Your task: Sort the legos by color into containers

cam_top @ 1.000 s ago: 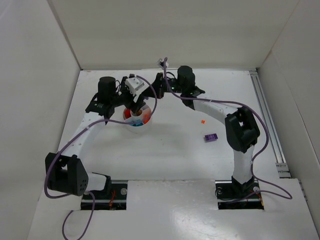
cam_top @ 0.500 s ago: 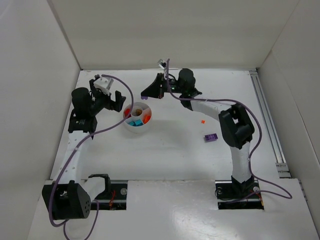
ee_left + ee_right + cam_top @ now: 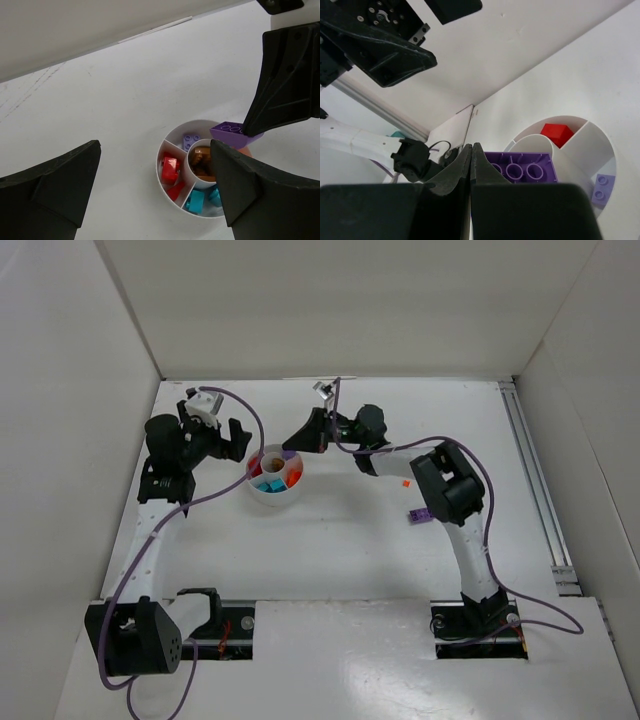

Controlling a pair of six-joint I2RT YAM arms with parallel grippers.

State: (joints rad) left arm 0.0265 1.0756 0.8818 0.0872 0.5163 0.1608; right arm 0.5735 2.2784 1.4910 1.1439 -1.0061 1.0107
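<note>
Dish [image 3: 275, 497] already holds red, teal, orange and small purple pieces in separate wedges, with brown in the hub. Right gripper [image 3: 471, 156] pinches a purple brick [image 3: 229, 131] just over the dish's rim. Left gripper [image 3: 154, 150] is wide and empty, left of the dish. We judge two left, both well right of the dish: an orange bit [image 3: 406, 483] and a second purple brick [image 3: 420, 515].

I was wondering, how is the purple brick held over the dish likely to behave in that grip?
The purple brick looks rigid and probably very light, being small beside the white dish. The right gripper pinches only one end, so smooth plastic might pivot or slip. Flat-sided, it should not roll.
</note>
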